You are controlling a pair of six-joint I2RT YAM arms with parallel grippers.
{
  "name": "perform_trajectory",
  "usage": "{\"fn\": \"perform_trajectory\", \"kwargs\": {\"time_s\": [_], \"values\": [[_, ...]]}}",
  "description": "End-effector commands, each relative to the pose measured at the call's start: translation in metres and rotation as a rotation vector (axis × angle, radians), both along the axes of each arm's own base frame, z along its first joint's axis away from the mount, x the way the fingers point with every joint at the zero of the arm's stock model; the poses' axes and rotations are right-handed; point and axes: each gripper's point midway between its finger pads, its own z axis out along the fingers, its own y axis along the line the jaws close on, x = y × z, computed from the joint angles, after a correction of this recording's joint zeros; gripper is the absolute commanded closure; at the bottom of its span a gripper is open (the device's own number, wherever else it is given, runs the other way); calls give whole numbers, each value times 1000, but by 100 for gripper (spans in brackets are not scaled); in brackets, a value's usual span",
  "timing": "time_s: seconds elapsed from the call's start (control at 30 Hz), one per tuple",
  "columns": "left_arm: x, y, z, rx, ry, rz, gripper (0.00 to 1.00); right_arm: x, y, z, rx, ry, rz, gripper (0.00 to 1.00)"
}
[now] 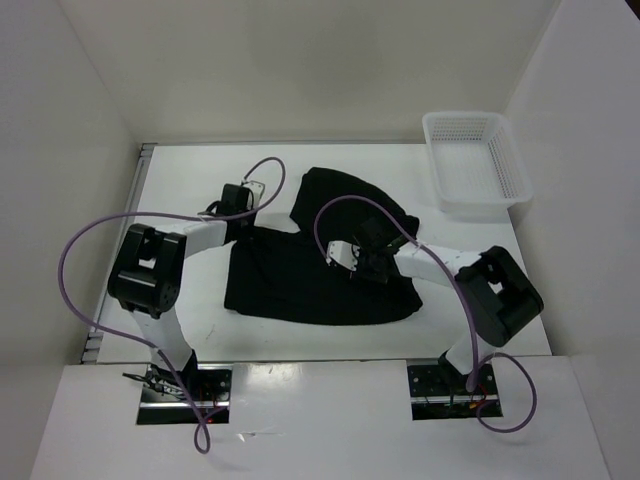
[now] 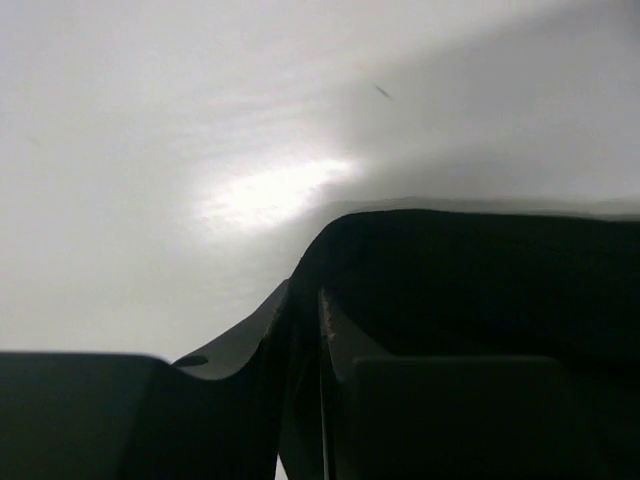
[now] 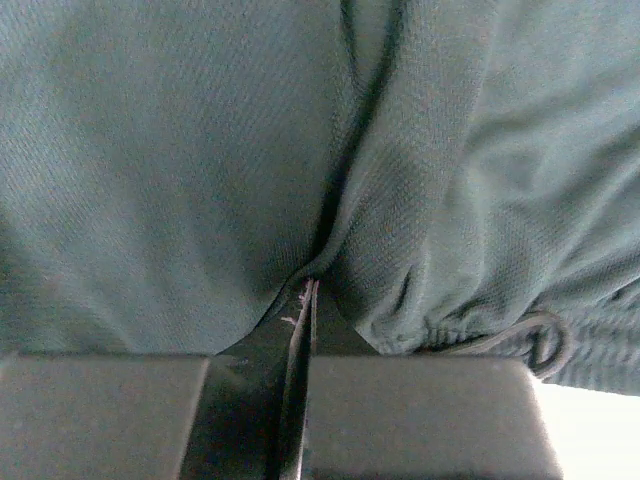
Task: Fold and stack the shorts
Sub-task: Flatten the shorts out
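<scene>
The black shorts lie spread and partly rumpled on the white table, with a bunched part toward the far side. My left gripper sits at their far left corner. In the left wrist view its jaws stand almost together with the dark fabric rising from between the tips. My right gripper is down on the middle of the shorts. Its jaws are shut, pinching a pucker of cloth. A drawstring loop shows at the lower right of that view.
A white mesh basket stands at the far right corner of the table. White walls close in the table on the left, right and far sides. Purple cables arc off both arms.
</scene>
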Motion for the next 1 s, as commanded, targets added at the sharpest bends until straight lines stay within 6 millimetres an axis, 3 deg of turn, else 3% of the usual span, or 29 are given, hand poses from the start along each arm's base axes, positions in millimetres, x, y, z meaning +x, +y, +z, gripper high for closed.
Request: {"fn": "perform_trajectory", "kwargs": {"time_s": [0.0, 0.13, 0.2, 0.23, 0.27, 0.3, 0.33, 0.47, 0.57, 0.6, 0.67, 0.8, 0.9, 0.97], "values": [[37, 36, 11, 62, -62, 121, 78, 39, 16, 3, 30, -113, -53, 100], [41, 41, 23, 62, -65, 134, 71, 69, 15, 13, 16, -210, -125, 98], [35, 42, 37, 63, -61, 133, 63, 87, 28, 33, 70, -263, -147, 98], [26, 44, 51, 65, -55, 133, 55, 89, 33, 42, 95, -260, -156, 98], [21, 43, 60, 57, -56, 127, 54, 86, 32, 44, 86, -239, -166, 98], [12, 35, 66, 65, -54, 108, 53, 94, 41, 65, 123, -258, -157, 98], [0, 34, 86, 60, -74, 100, 53, 92, 45, 78, 155, -253, -156, 98], [-55, 29, 108, 34, -57, 48, 51, 71, 49, 107, 195, -191, -102, 98], [-111, 13, 86, -2, 62, -52, 51, 35, 45, 97, 188, -67, -10, 98], [-125, 10, 73, -9, 118, -77, 51, 13, 39, 79, 149, 17, 18, 99], [-159, 6, 40, -4, 267, -118, 51, -14, 37, 58, 110, 95, 77, 100], [-177, 16, 5, 58, 371, -106, 51, -35, 17, 33, -13, 127, 166, 100], [-178, 21, -3, 81, 370, -93, 51, -45, -1, 19, -91, 152, 208, 100], [-193, 26, -15, 105, 415, -97, 51, -61, -17, 5, -146, 202, 231, 100]]}}
